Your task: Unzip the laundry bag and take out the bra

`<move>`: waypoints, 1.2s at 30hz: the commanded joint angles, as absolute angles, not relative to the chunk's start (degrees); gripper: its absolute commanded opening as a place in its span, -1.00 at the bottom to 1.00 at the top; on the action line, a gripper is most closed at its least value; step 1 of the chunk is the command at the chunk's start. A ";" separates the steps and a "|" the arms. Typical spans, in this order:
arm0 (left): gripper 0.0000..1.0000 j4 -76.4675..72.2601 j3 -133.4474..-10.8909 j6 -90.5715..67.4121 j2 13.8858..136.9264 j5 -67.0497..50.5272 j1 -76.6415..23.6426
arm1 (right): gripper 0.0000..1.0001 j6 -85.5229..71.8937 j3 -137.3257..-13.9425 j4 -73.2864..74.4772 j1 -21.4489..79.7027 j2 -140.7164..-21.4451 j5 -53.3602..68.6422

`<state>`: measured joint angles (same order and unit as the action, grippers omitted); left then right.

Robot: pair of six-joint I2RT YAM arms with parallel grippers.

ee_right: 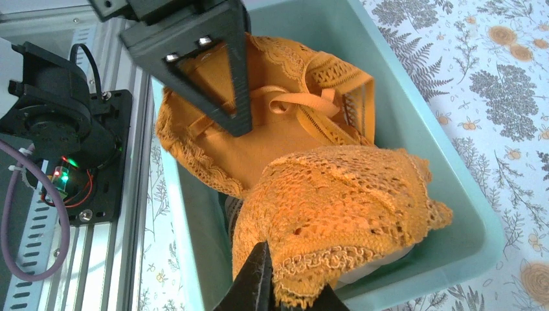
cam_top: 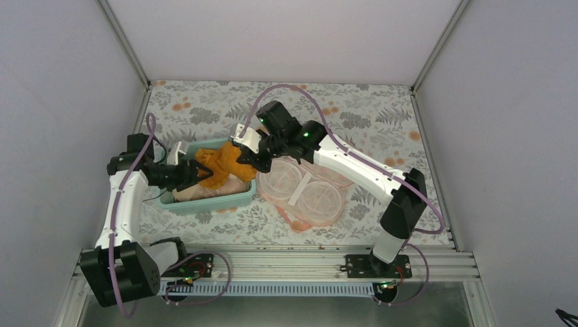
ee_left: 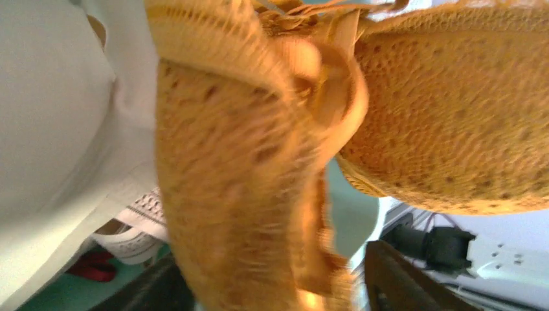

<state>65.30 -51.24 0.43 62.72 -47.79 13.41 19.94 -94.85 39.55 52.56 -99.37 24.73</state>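
Removal nearly done: right gripper (ee_right: 278,291) pinches the bra (ee_right: 349,194) over the centre-left teal tub (ee_right: 443,155); left gripper (cam_top: 202,174) parted; release next.

Blurred orange lace bra (ee_left: 246,162) fills view; pale fabric (ee_left: 58,116) left.

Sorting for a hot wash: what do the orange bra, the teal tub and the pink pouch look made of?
The bra: matte orange lace fabric, with openwork holes and scalloped trim. The tub: smooth teal plastic, probably, judging by its even moulded walls. The laundry bag: pale pink mesh, seemingly, around translucent round cups, likely plastic.
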 commanded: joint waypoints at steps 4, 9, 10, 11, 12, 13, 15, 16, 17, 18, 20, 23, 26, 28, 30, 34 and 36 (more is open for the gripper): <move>0.98 63.46 -59.59 1.51 61.97 -45.78 14.02 | -0.93 19.84 -94.22 40.59 52.34 -98.23 22.69; 1.00 63.37 -62.06 2.41 61.64 -32.68 14.02 | -0.93 19.38 -94.68 41.04 51.74 -99.68 22.66; 1.00 63.24 -63.10 2.33 61.60 -29.53 13.98 | -0.93 19.42 -94.88 41.12 51.64 -99.84 22.53; 1.00 63.05 -64.19 1.70 61.60 -27.87 13.98 | -0.93 19.47 -95.03 41.21 51.46 -100.04 22.46; 1.00 62.88 -65.45 2.06 61.61 -28.46 13.97 | -0.93 19.51 -95.17 41.26 51.27 -100.15 22.42; 1.00 62.67 -66.66 2.72 61.72 -29.69 13.93 | -0.93 19.59 -95.36 41.23 51.17 -100.25 22.38; 1.00 61.96 -69.99 3.51 62.01 -31.43 13.80 | -0.93 19.68 -95.59 41.14 50.86 -100.42 22.39; 1.00 61.22 -71.89 4.90 62.30 -33.15 13.80 | -0.93 19.81 -95.62 41.11 50.88 -100.48 22.51; 1.00 60.63 -74.34 8.62 62.62 -36.08 13.73 | -0.93 19.90 -95.62 41.01 50.81 -100.51 22.57; 1.00 60.50 -77.25 13.98 63.03 -38.45 13.60 | -0.93 19.99 -95.62 40.96 50.76 -100.60 22.61; 0.97 61.75 -83.11 28.17 63.55 -42.76 13.10 | -0.93 20.12 -95.63 40.96 50.71 -100.71 22.67; 0.91 77.06 -86.14 66.65 62.71 -46.46 12.73 | -0.93 20.30 -95.63 40.69 50.70 -100.87 22.92; 0.85 77.80 -76.03 83.18 58.35 -36.57 11.07 | -0.93 20.22 -95.83 40.28 50.71 -100.90 23.18; 0.84 77.74 -69.71 92.43 57.33 -26.89 9.46 | -0.93 20.21 -95.78 39.86 50.67 -100.96 23.48; 0.92 77.42 -65.13 98.33 56.46 -24.37 8.91 | -0.93 20.06 -95.89 39.65 50.71 -101.05 23.89; 0.94 70.33 -60.71 92.71 57.93 -26.16 7.89 | -0.92 19.71 -95.87 39.64 50.69 -101.24 24.08; 0.82 64.75 -58.38 88.62 59.26 -25.52 7.41 | -0.93 19.61 -95.74 39.49 50.66 -101.19 24.23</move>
